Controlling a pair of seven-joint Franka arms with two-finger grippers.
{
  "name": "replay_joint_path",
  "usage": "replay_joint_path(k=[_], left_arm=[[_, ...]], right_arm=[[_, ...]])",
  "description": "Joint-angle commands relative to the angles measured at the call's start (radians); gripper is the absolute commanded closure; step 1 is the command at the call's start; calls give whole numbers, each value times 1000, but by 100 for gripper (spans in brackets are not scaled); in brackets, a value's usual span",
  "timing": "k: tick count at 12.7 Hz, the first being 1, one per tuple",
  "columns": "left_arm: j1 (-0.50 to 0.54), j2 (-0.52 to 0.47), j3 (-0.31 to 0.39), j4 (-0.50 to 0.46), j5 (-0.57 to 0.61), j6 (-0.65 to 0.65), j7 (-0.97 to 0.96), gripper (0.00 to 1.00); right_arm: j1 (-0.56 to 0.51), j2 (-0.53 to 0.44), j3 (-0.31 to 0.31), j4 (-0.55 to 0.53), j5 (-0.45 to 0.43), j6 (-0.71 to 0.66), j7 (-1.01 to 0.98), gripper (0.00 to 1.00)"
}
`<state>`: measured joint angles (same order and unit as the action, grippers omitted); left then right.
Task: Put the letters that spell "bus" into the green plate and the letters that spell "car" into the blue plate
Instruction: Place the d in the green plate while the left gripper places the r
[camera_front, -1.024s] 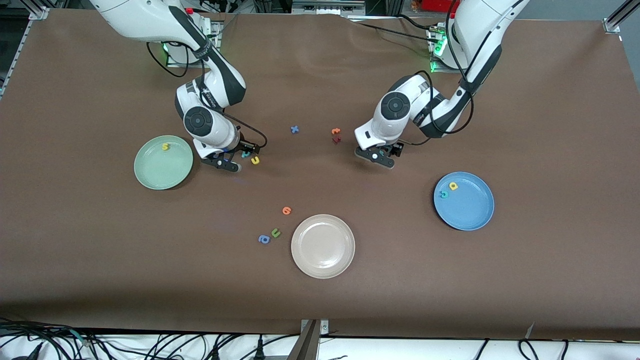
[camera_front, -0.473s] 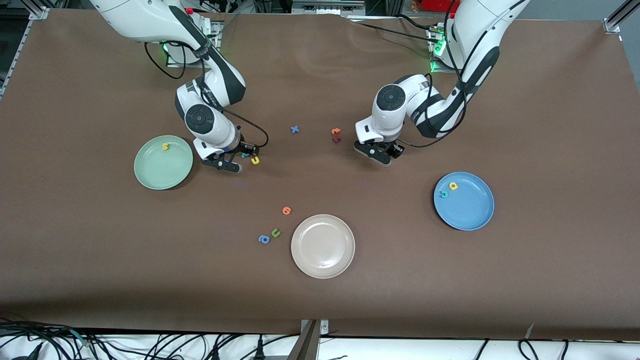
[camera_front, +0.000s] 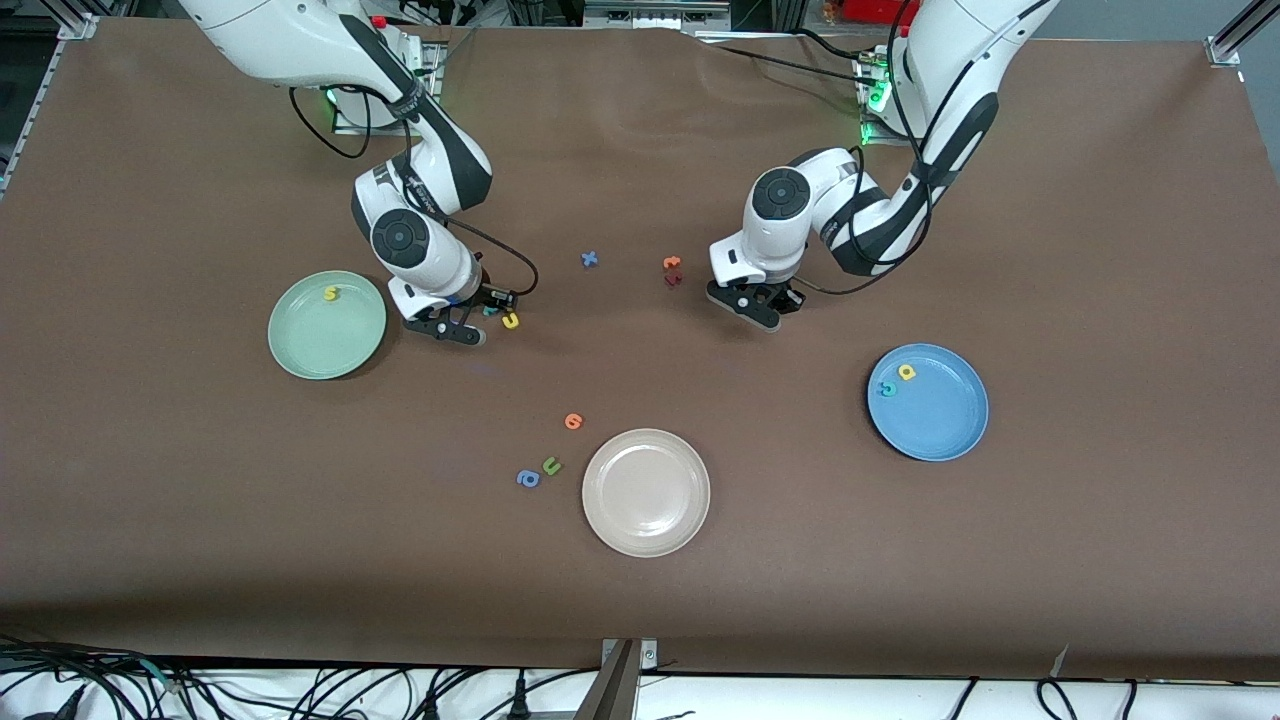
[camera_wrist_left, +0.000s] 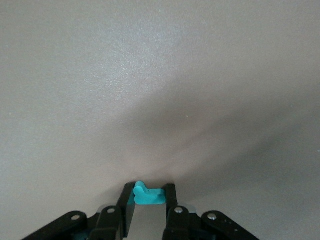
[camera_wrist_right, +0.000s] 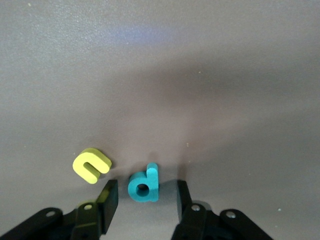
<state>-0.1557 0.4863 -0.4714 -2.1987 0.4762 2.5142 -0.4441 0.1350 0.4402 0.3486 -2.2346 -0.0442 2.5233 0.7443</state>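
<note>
My left gripper (camera_wrist_left: 148, 190) is shut on the small teal r (camera_wrist_left: 148, 195), low over the table (camera_front: 640, 620) between the orange letters and the blue plate (camera_front: 950, 430); in the front view the left gripper (camera_front: 762, 306) hides the r. That plate holds the yellow a (camera_front: 907, 372) and teal c (camera_front: 886, 388). My right gripper (camera_wrist_right: 146, 187) is open, its fingers either side of the teal d (camera_wrist_right: 144, 184) without touching it. The yellow u (camera_wrist_right: 91, 165) lies just beside it. In the front view the right gripper (camera_front: 476, 314) stands beside the green plate (camera_front: 310, 350), which holds the yellow s (camera_front: 331, 293).
A beige-white plate (camera_front: 646, 530) sits near the front camera. Beside it lie an orange letter (camera_front: 573, 421), a green u (camera_front: 551, 465) and a blue a (camera_front: 528, 479). A blue x (camera_front: 590, 259), an orange letter (camera_front: 672, 263) and a dark red letter (camera_front: 672, 280) lie between the arms.
The left gripper has shut on the teal r and shifted slightly toward the robots' bases. The right gripper's fingers have narrowed around the teal d.
</note>
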Motion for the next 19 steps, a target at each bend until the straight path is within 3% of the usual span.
replay_joint_path(k=[1, 3, 6, 8, 12, 16, 19], left_arm=[[24, -76, -6, -6, 39, -23, -2, 85], [53, -132, -6, 7, 29, -89, 72, 84], [163, -149, -22, 53, -68, -175, 319, 83], [258, -153, -23, 76, -79, -212, 506, 83], [410, -111, -21, 115, -79, -209, 764, 82], [464, -68, -18, 135, -71, -184, 832, 75], [481, 4, -16, 224, -65, -184, 892, 73]], right_arm=[[3, 6, 0, -2, -19, 20, 1, 52], [3, 6, 0, 0, -19, 20, 1, 70], [0, -20, -5, 0, -19, 0, 6, 81], [-2, -88, -25, 15, -17, -136, -5, 81], [-3, -210, -153, 79, -13, -441, -184, 81], [-5, -198, -347, 59, -8, -439, -483, 81], [-6, -132, -393, 24, -8, -303, -549, 81]])
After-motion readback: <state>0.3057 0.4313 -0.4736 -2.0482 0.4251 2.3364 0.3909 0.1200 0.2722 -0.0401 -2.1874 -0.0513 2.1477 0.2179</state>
